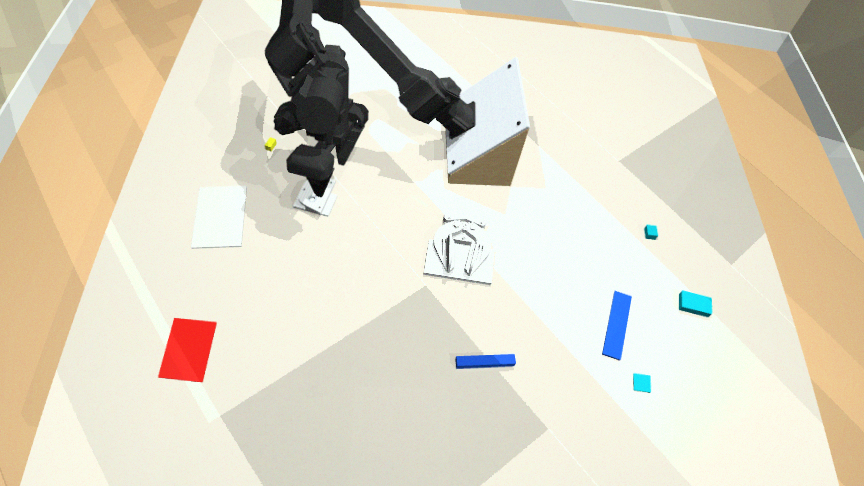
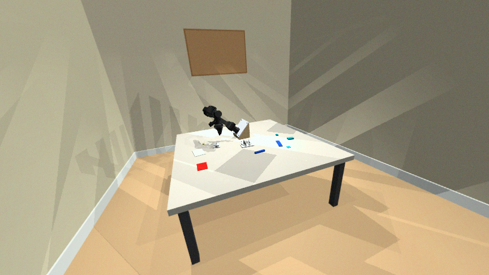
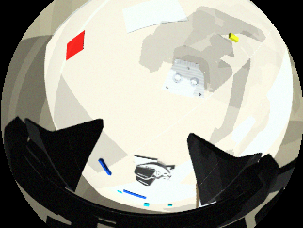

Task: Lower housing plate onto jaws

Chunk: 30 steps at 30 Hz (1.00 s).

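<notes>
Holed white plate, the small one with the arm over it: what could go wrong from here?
The open jaws hang above the holed white plate, so an off-centre descent might nudge it or pinch only an edge. Later, the white jaw assembly has raised parts; if the holes miss the stubs, the plate could end up tilted or knock the jaws off their pins.

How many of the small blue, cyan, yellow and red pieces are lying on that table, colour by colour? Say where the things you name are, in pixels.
Blue: 2 [image 1: 616, 325] [image 2: 279, 143] [image 3: 135, 193]
Cyan: 3 [image 1: 695, 303] [image 2: 290, 138]
Yellow: 1 [image 1: 270, 143] [image 2: 203, 143] [image 3: 233, 38]
Red: 1 [image 1: 187, 349] [image 2: 202, 166] [image 3: 75, 45]
Total: 7
</notes>
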Available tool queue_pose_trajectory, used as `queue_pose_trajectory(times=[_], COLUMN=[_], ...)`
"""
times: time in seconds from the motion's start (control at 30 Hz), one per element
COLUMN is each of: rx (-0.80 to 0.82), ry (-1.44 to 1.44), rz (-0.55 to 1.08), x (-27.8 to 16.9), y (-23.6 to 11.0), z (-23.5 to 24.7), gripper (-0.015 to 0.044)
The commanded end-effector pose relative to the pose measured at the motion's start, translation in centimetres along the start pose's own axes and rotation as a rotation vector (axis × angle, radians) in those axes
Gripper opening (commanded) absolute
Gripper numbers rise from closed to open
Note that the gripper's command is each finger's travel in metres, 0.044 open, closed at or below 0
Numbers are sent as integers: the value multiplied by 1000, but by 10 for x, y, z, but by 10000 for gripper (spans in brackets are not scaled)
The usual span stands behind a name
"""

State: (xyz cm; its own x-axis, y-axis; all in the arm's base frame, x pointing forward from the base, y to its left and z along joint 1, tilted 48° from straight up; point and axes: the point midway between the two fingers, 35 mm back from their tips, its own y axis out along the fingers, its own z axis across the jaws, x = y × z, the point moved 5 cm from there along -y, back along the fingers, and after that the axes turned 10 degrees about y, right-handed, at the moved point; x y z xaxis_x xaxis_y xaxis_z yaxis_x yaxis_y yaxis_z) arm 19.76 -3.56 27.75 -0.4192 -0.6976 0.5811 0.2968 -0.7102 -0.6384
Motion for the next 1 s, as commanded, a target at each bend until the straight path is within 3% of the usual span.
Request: queue_pose_trajectory(times=[0.0,0.23,0.37,0.57,0.97], rx=[-73,-207,-211,-207,-208], ry=[-22,-47,-48,-47,-46], rz=[-36,-95,-96,-98,-99], x=[15,42,43,48,49], y=[8,20,21,57,68], z=[-4,-15,-15,-23,-25], gripper=[440,440,440,440,440])
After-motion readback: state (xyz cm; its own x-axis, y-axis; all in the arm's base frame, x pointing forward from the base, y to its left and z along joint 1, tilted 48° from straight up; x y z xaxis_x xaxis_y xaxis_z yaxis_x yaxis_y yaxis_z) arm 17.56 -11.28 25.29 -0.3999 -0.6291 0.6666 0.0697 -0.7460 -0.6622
